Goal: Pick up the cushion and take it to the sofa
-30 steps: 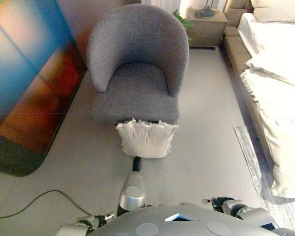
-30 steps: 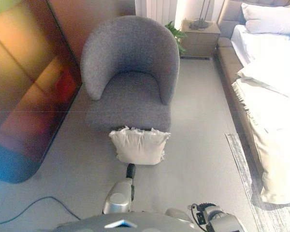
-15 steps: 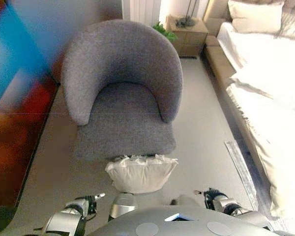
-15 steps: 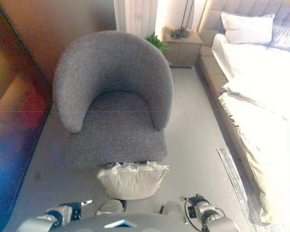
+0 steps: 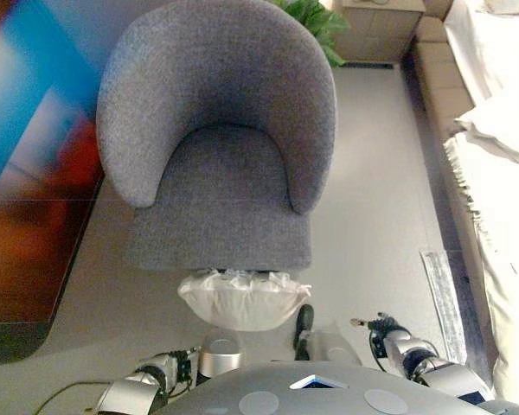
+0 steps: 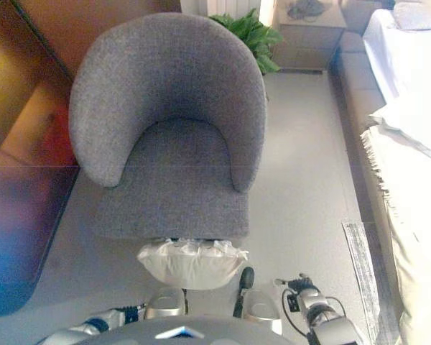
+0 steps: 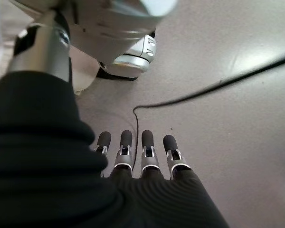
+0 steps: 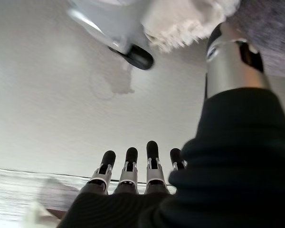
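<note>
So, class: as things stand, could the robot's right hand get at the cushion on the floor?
Probably yes. The cushion lies on the floor against the front of the armchair, with nothing between it and the right hand, which hangs open and empty over bare floor. The arm would need to lower and reach inward.

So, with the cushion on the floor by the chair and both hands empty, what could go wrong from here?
1. The cushion lies against the chair front, so a reaching hand may hit the seat edge.
2. Both hands, left hand and right hand, are open and low at the sides, far from the cushion; a one-handed grasp of the soft cushion may slip.
3. The cushion sits very near the robot, so a step forward might push it.
</note>
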Tool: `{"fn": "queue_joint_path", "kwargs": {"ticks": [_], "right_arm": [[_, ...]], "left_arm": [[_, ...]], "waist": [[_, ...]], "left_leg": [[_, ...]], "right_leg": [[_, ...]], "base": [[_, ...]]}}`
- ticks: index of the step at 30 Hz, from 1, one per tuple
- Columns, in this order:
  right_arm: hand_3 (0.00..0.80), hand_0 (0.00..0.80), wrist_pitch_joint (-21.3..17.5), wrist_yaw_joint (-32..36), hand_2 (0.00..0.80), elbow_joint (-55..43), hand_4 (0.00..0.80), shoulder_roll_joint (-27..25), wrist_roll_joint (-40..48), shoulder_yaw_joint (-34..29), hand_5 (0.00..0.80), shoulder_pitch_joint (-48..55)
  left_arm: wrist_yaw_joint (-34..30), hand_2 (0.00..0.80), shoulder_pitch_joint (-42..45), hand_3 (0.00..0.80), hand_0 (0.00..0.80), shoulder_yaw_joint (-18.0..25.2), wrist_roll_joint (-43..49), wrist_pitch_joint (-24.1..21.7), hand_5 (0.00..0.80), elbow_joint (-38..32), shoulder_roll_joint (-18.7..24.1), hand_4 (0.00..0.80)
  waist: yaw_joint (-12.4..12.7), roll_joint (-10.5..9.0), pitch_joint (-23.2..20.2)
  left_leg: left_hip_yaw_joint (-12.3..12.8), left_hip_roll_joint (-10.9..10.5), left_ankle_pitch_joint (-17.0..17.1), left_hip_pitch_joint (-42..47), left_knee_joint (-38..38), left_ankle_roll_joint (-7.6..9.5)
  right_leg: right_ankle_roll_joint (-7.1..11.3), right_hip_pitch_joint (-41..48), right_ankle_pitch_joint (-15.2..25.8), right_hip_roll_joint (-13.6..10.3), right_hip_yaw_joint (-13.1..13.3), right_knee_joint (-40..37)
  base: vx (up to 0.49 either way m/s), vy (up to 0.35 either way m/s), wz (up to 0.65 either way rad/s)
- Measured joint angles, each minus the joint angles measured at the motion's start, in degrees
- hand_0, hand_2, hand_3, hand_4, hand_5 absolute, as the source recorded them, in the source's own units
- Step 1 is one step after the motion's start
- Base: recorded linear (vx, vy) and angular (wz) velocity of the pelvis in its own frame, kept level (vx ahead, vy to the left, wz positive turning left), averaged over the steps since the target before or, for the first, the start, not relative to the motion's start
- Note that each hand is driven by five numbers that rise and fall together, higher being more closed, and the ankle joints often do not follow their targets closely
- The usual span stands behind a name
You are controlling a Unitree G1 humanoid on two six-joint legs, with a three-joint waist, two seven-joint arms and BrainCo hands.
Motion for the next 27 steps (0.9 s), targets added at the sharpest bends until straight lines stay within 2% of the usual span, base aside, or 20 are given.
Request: {"fn": "queue_joint_path", "kwargs": {"ticks": [3,6,7,8,9,11,13,17,22,27], "right_arm": [[0.0,0.0,-0.65,-2.58,0.0,-0.67,0.0,-0.96,1.85,0.74,0.0,-3.71],[0.0,0.0,-1.5,-4.19,0.0,-0.72,0.0,-1.06,3.07,0.75,0.0,-5.08],[0.0,0.0,-2.16,-4.76,0.0,-0.74,0.0,-1.16,3.1,0.85,0.0,-5.18],[0.0,0.0,-3.3,-5.87,0.0,-0.94,0.0,-1.51,3.1,1.51,0.0,-5.52],[0.0,0.0,-4.7,-7.55,0.0,-0.9,0.0,-1.77,3.07,2.11,0.0,-6.28],[0.0,0.0,-7.54,-9.19,0.0,-1.41,0.0,-2.16,2.91,1.99,0.0,-7.6],[0.0,0.0,-8.23,-10.36,0.0,-5.59,0.0,-2.41,2.86,2.04,0.0,-7.57],[0.0,0.0,-8.01,-11.97,0.0,-16.01,0.0,-2.47,1.77,2.28,0.0,-7.75],[0.0,0.0,-7.95,-14.3,0.0,-21.33,0.0,-4.04,1.63,3.04,0.0,-9.43],[0.0,0.0,-7.58,-15.95,0.0,-22.84,0.0,-8.87,1.64,3.0,0.0,-13.65]], "left_arm": [[1.42,0.0,-4.38,0.0,0.0,-0.42,-0.05,-1.27,0.0,0.02,-0.57,0.0],[4.06,0.0,-6.79,0.0,0.0,-0.52,-0.08,-3.01,0.0,-0.2,-0.53,0.0],[5.0,0.0,-6.86,0.0,0.0,-0.53,-0.08,-3.81,0.0,-0.25,-0.4,0.0],[5.93,0.0,-7.23,0.0,0.0,-0.54,-0.1,-4.78,0.0,-0.37,-0.36,0.0],[6.81,0.0,-7.92,0.0,0.0,-0.61,-0.72,-6.16,0.0,-0.44,-0.16,0.0],[8.71,0.0,-9.63,0.0,0.0,-0.84,-2.43,-7.32,0.0,-2.74,0.73,0.0],[11.19,0.0,-11.4,0.0,0.0,-1.58,-4.57,-7.07,0.0,-6.24,2.18,0.0],[16.93,0.0,-13.65,0.0,0.0,-1.61,-6.85,-7.96,0.0,-11.91,4.32,0.0],[21.74,0.0,-14.66,0.0,0.0,-3.01,-6.75,-14.23,0.0,-15.85,4.88,0.0],[27.27,0.0,-18.38,0.0,0.0,-5.16,-5.76,-19.94,0.0,-21.2,7.31,0.0]], "waist": [[-0.43,1.61,3.4],[-0.62,2.17,6.6],[-0.75,1.97,7.17],[-1.11,2.25,7.49],[-1.85,2.21,8.44],[-2.11,1.11,11.05],[-2.11,0.74,14.03],[-2.38,0.09,19.14],[-3.55,-0.96,19.93],[-3.67,-1.46,20.14]], "left_leg": [[0.07,-0.32,1.72,-6.07,3.14,-1.86],[0.42,-1.07,3.0,-7.31,1.33,-0.6],[0.49,-1.34,2.51,-7.68,0.87,-0.45],[0.66,-1.49,0.77,-9.18,1.31,0.64],[0.77,-1.98,-0.51,-11.13,1.92,0.88],[1.65,-3.42,0.24,-14.77,2.37,2.04],[1.89,-4.53,0.77,-17.82,3.31,2.73],[2.2,-5.11,1.23,-22.2,4.67,3.29],[1.77,-5.06,1.33,-29.79,6.78,2.93],[1.44,-4.26,-0.93,-39.16,13.33,3.0]], "right_leg": [[-0.66,-5.02,-0.61,-1.23,-1.46,3.62],[-1.02,-8.58,-2.6,-2.62,-2.76,8.3],[-0.88,-10.56,-3.7,-3.31,-2.76,11.04],[-0.67,-13.32,-4.72,-3.85,-2.75,14.15],[-0.34,-15.95,-5.33,-4.8,-2.56,16.59],[0.52,-20.59,-5.04,-6.44,-1.48,18.7],[1.06,-23.73,-4.52,-7.41,-0.32,19.84],[1.66,-27.92,-2.93,-7.21,1.78,20.11],[1.35,-34.73,-2.69,-7.24,1.82,21.34],[0.71,-42.9,-3.06,-7.29,2.21,24.92]], "base": [[-0.113,0.004,0.28],[-0.037,0.088,0.34],[-0.106,0.139,0.1],[-0.106,0.159,0.09],[-0.115,0.158,0.12],[-0.117,0.094,0.05],[-0.112,0.056,0.09],[-0.084,0.044,0.03],[-0.055,0.013,0.08],[-0.036,0.034,-0.01]]}}
